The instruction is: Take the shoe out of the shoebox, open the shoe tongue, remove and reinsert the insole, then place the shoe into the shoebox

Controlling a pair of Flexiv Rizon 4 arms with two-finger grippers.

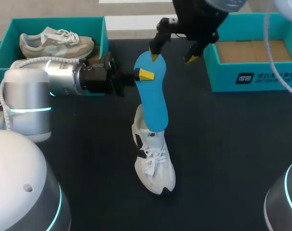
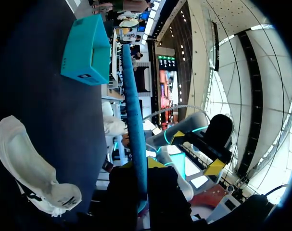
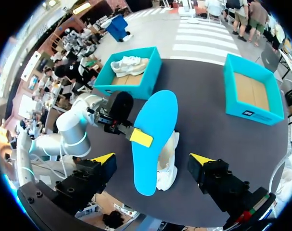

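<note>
Head view first: our left gripper (image 1: 145, 75) comes in from the side and is pinched onto the edge of the blue insole (image 1: 153, 98), one yellow tip lying flat on its upper face. The insole hangs above the black table (image 1: 222, 144), slanting down toward the white shoe (image 1: 154, 161). Its lower end overlaps the shoe's opening, and we cannot tell whether it sits inside. The shoe lies on the table in the middle, toe toward us. Our right gripper (image 1: 173, 57) hovers just beyond the insole's upper end, fingers spread wide with nothing between them. At the far left stands the left shoebox (image 1: 106, 36) with a beige shoe (image 1: 57, 43) lying in it. At the far right is the right shoebox (image 1: 222, 77), its brown cardboard floor showing. Over to the left wrist view: we see the insole edge-on, a thin blue strip running straight out from between our yellow tips, clamped from both sides. The white shoe lies beside it on the table, and the right gripper hangs apart on the other side, spread. And the right wrist view: our own two tips stand far apart, the insole below and between them without touching either, and the left gripper's yellow tip nips the insole's side edge above the white shoe.
</note>
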